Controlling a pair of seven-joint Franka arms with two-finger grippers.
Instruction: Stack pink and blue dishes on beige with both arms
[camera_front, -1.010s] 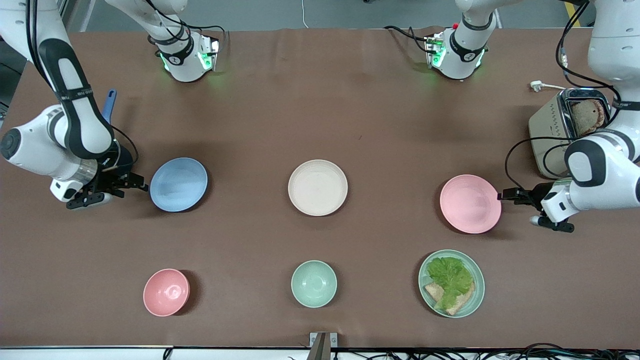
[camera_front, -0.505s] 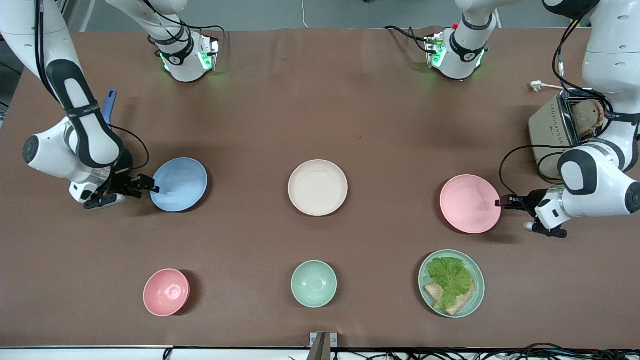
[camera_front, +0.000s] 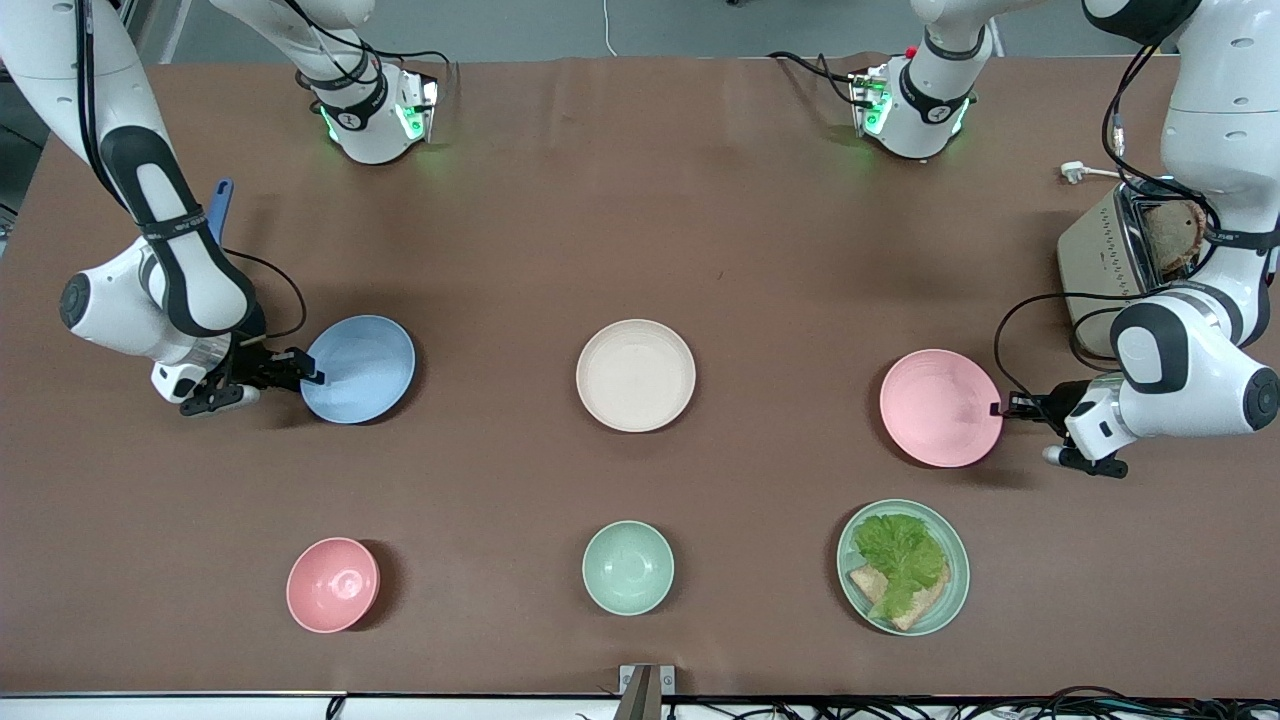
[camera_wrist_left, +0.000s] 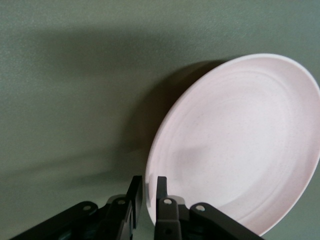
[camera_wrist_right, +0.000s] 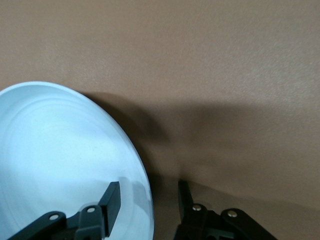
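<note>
The blue plate (camera_front: 358, 368) lies flat on the brown table toward the right arm's end. My right gripper (camera_front: 308, 378) is open and straddles its rim, one finger (camera_wrist_right: 111, 200) over the plate (camera_wrist_right: 60, 160) and the other outside it; the right gripper (camera_wrist_right: 148, 187) has a wide gap. The pink plate (camera_front: 940, 407) lies toward the left arm's end. My left gripper (camera_front: 1000, 407) is nearly closed around its rim, still closing; in the left wrist view the left gripper's fingers stand either side of the plate's (camera_wrist_left: 240, 145) edge. The beige plate (camera_front: 636, 375) sits bare between them.
Nearer the front camera stand a pink bowl (camera_front: 333, 584), a mint-green bowl (camera_front: 627, 567) and a mint-green plate (camera_front: 960, 560) with lettuce and bread. A toaster (camera_front: 1100, 260) holding bread stands by the left arm. A blue handle (camera_front: 219, 210) shows by the right arm.
Both grippers have slid in low from the table ends onto their plates' rims. The plates have not moved.
</note>
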